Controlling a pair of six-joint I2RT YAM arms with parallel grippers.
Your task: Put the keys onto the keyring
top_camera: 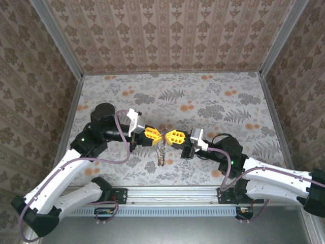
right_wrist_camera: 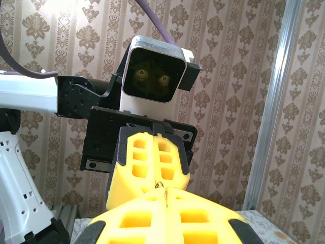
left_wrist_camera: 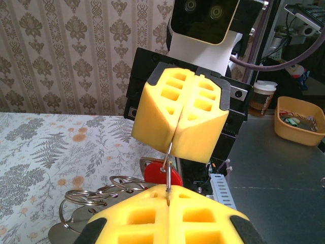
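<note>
Over the middle of the table my left gripper (top_camera: 158, 135) and right gripper (top_camera: 167, 135) meet tip to tip. Both are shut on one thin wire loop of the keyring (left_wrist_camera: 168, 168), which runs edge-on between them. In the left wrist view my left gripper (left_wrist_camera: 168, 189) pinches the loop's near end and the right gripper (left_wrist_camera: 174, 145) its far end. A key with a red head (left_wrist_camera: 155, 173) hangs on the loop just behind the wire. Several more steel rings (left_wrist_camera: 96, 193) dangle to the left. From above, the bunch (top_camera: 161, 154) hangs below the fingertips. The right wrist view has my right gripper (right_wrist_camera: 166, 190) facing the left gripper (right_wrist_camera: 155, 178).
The floral table (top_camera: 203, 101) is walled by patterned panels and aluminium posts (right_wrist_camera: 269, 117). A rail (top_camera: 172, 195) carrying both arm bases runs along the near edge. Beyond it a paper cup (left_wrist_camera: 264, 96) and a yellow tray (left_wrist_camera: 299, 122) sit on a grey surface.
</note>
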